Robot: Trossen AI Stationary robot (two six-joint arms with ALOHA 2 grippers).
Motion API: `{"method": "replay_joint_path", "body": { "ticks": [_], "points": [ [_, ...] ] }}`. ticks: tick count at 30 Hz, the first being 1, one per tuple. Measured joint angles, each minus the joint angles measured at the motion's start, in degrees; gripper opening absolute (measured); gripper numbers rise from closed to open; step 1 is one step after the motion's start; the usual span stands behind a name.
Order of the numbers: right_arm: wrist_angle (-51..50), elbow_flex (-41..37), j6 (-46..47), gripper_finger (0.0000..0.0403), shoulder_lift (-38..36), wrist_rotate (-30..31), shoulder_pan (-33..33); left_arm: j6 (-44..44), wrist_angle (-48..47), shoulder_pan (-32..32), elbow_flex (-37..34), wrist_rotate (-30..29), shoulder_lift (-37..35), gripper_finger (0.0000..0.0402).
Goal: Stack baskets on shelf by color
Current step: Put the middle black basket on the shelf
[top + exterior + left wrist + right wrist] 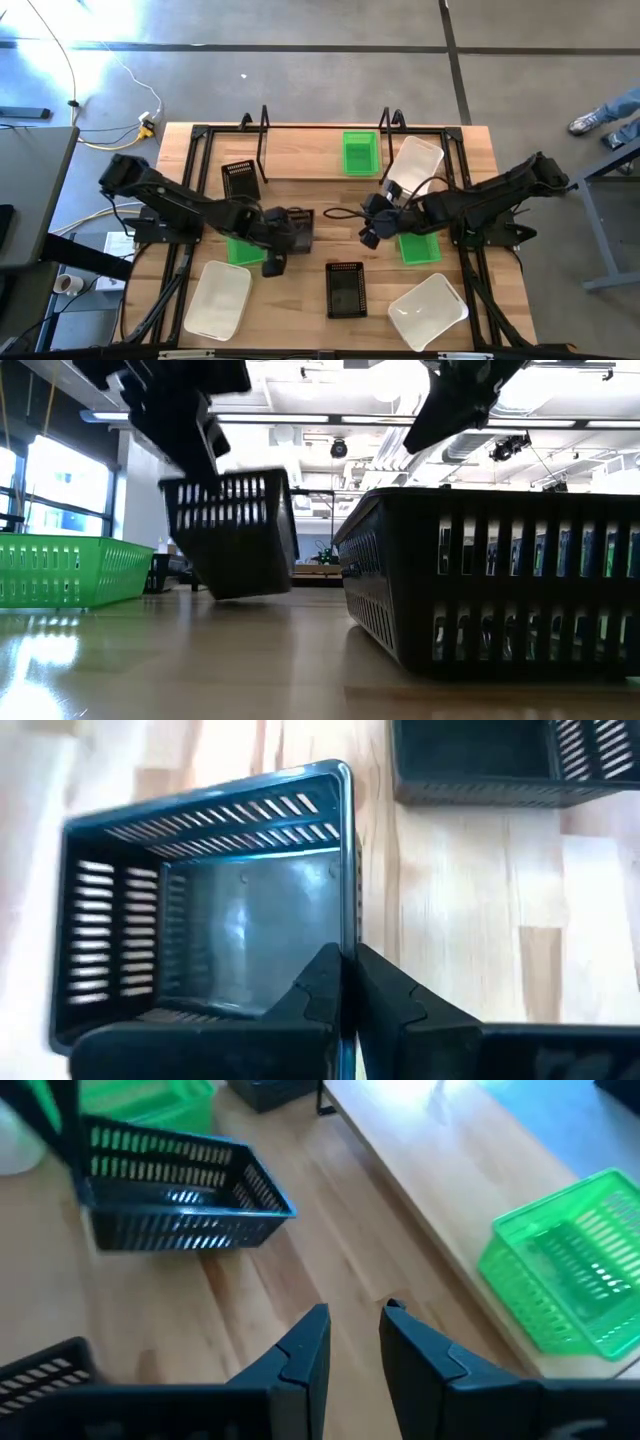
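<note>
Trouble, if it comes, will come from how thin that grip is: the left gripper [348,982] has its fingers pinched shut on just one wall of a black basket [205,900], and the low view shows the basket [238,532] hanging tilted with only one corner near the table [300,160]. A quick swing toward the shelf [322,128] could twist it loose, or it could clip the shelf's upright wire ends on the way in.

That basket sits mid-table, a bit toward the left side. A second black basket [344,288] rests near the front edge and a third [239,179] near the shelf's left end. One green basket [360,152] already sits on the shelf.

The right gripper [352,1342] hovers mid-table, fingers a narrow gap apart, holding nothing. A white basket [414,164] lies just behind its arm.
</note>
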Motion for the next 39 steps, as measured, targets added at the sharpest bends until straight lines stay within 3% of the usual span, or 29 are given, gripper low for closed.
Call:
{"method": "replay_joint_path", "body": {
  "ticks": [9, 17, 29, 39],
  "points": [
    [3.21, 0.01, 0.97, 0.0079, 0.0, 0.48, 2.89, 11.53, -3.09, 1.51, -0.01, -9.68, -11.43, 0.0003],
    [7.16, 0.04, 0.53, 0.0079, 0.0, 3.05, 3.27, 23.35, -5.44, 9.2, -0.08, -16.61, -16.07, 0.0002],
    [13.26, 0.28, -9.6, 0.0079, -0.04, 10.19, 1.85, 34.7, -4.84, 21.04, 0.01, -15.98, -13.58, 0.0002],
    [10.74, 9.74, -21.94, 0.0079, -0.04, 14.62, -1.72, 37.94, -4.93, 26.68, -0.03, -13.48, -6.2, 0.0001]
  ]
}}
